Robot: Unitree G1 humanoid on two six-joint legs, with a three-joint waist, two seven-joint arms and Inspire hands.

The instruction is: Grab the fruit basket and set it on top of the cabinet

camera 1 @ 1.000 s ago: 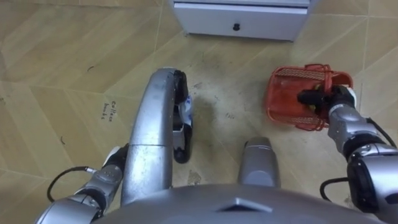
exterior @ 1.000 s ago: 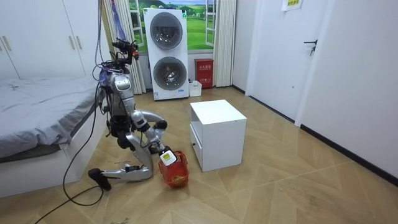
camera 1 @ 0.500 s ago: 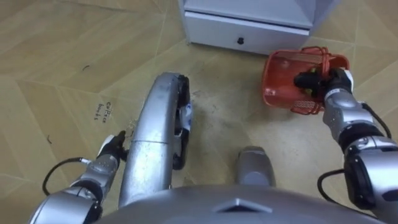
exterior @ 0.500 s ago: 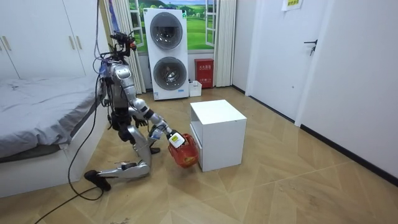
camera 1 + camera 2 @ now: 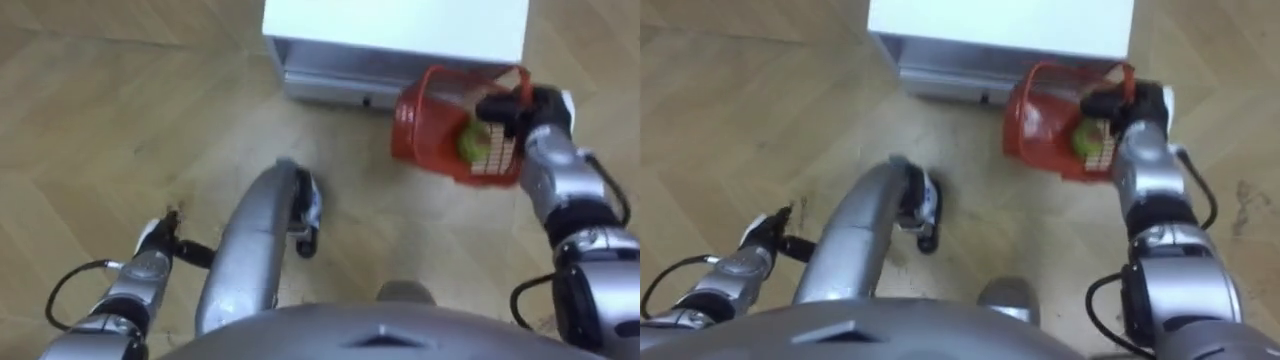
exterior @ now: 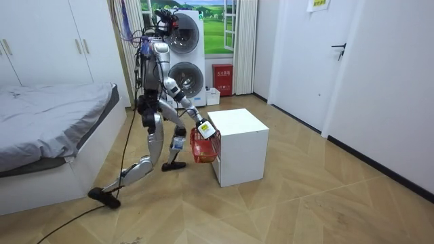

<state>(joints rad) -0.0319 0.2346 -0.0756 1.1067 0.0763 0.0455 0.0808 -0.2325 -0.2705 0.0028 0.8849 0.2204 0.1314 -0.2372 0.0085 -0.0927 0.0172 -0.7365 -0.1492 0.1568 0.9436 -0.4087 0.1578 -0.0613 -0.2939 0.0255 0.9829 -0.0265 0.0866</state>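
Left eye view: the fruit basket, red wire with a hoop handle, hangs tilted from the right hand. The dark fingers of that hand are curled round the basket at its handle. A green fruit lies inside against the lower wall. Next to it is a pale checked patch, too blurred to tell what it is or whether it bears print. The basket is in front of the drawer of a white cabinet, toward the drawer's right end and past the small dark knob. The left hand is low on the left over the wooden floor, and its fingers are spread open.

Room view: the robot stands upright between the bed and the cabinet, with one leg stepped forward and the other trailing behind. The basket is clear of the floor, just beside the cabinet's front face at its upper edge. Two stacked washing machines and a red box stand behind the robot. The pale markings on the box are too small to read. A yellow sign sits high on the white door at the room view's right, and its writing is likewise illegible.
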